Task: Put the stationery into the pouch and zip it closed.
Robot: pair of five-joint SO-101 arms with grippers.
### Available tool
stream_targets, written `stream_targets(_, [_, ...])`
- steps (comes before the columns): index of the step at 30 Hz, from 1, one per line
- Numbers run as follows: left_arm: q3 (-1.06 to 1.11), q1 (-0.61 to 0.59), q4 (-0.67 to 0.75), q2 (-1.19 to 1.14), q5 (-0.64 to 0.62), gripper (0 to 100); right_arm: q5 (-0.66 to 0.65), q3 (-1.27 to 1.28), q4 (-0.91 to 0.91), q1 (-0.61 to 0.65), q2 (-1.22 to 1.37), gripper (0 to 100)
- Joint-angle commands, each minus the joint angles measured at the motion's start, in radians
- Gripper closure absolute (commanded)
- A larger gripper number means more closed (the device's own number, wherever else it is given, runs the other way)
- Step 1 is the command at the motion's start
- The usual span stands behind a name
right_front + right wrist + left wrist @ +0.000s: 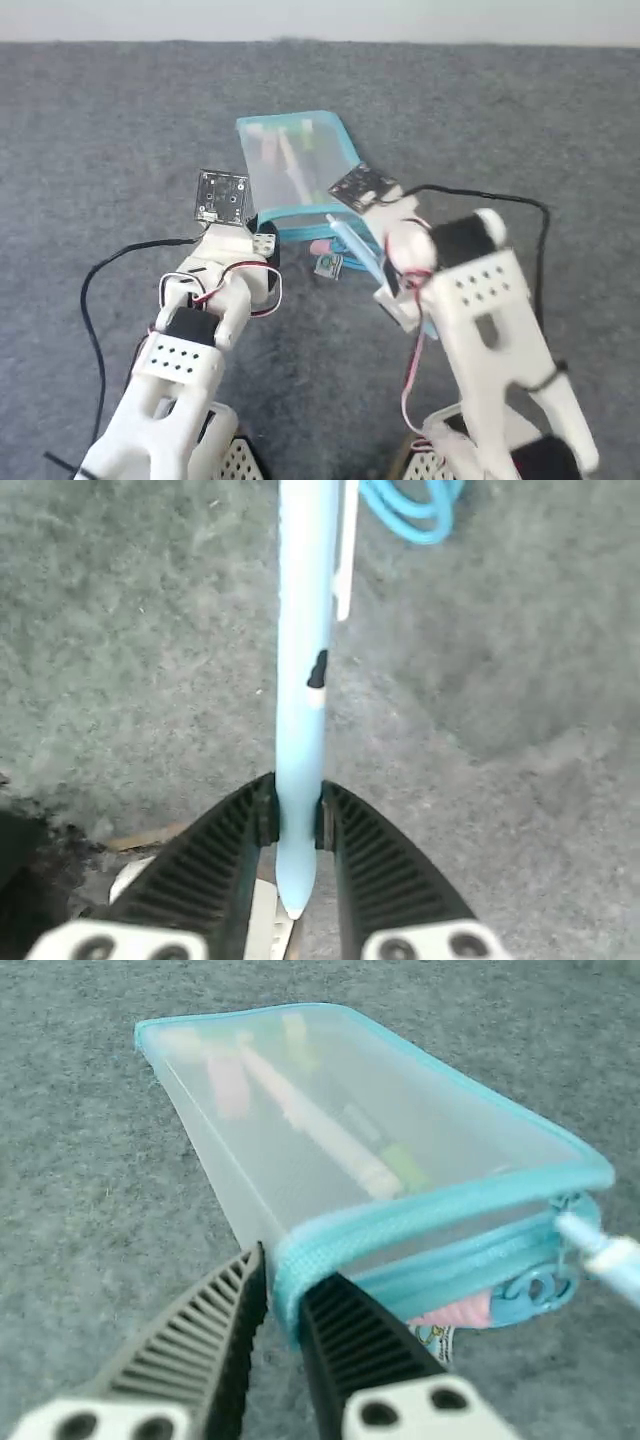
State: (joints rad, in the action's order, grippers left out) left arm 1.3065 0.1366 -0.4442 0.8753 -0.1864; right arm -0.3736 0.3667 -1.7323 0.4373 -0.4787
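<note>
A translucent pouch [295,165] with teal trim lies on the grey carpet and holds several pens. My left gripper [283,1272] is shut on the pouch's [350,1130] teal zipper edge at its near corner, seen from above as the left gripper [264,238]. My right gripper [297,815] is shut on a light blue pen [302,660]. From above, that pen [348,238] points toward the pouch's mouth, its tip just at the opening. A pink eraser [455,1312] and a small printed item [328,265] lie by the mouth. The pen's tip [600,1250] nears the zipper pull [530,1290].
Grey carpet [120,130] spreads on all sides of the pouch. A teal cord loop [415,505] lies beyond the pen in the right wrist view. Black cables [95,290] trail beside both arms near the front edge.
</note>
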Motion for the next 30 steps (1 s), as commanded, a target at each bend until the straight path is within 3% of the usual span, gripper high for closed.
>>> stream_targets(1, [-0.018,0.015,0.035,0.02,-0.023,99,0.049,-0.135,-0.022,0.03,0.16,99.1])
stream_targets(11, [-0.018,0.015,0.034,0.02,-0.021,99,0.057,-0.364,-0.058,0.022,0.427,99.1])
stream_targets(19, [-0.008,0.023,0.034,0.026,0.008,99,0.186,-0.618,-0.056,0.021,0.601,99.1])
stream_targets(30, [-0.001,0.084,0.032,0.029,0.014,99,0.256,-1.074,-0.056,0.024,0.908,98.9])
